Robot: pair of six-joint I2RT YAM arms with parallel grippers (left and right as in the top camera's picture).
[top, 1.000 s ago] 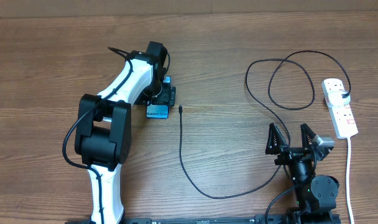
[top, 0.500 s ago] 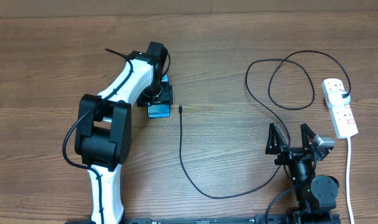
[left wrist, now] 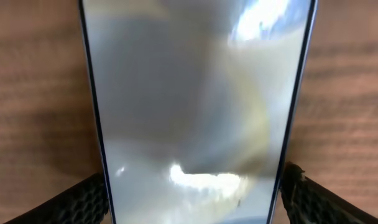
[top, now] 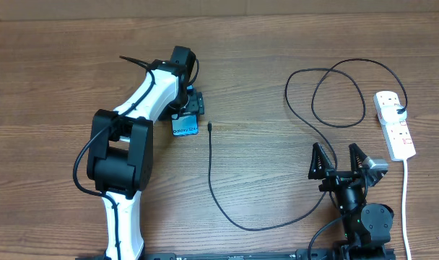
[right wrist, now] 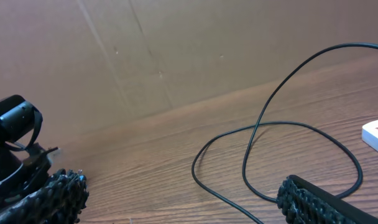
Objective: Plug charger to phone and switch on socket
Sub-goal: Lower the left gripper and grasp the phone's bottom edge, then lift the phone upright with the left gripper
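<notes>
**Left gripper clamps the phone; right gripper hangs open**

Overhead: the left gripper (top: 186, 114) covers the far end of the phone (top: 184, 129). The "Galaxy" end pokes out, angled toward the charger tip (top: 209, 128) just beside it, likely to line up the port. The charger (top: 214, 184) loops right to its plug (top: 400, 110), apparently seated in the socket (top: 394, 133). The right gripper (top: 340, 160) is spread wide and empty near the loop, probably ready for the tip.

Left wrist: here's what the arm hides from above. The fingers (left wrist: 83, 199) touch both long edges, gripping the phone across its width. The screen shows only glare.

Right wrist: from this low angle part of the charger cable arches up off the table (right wrist: 145, 162), and a socket corner peeks in at the right. Nothing sits between the jaws.
</notes>
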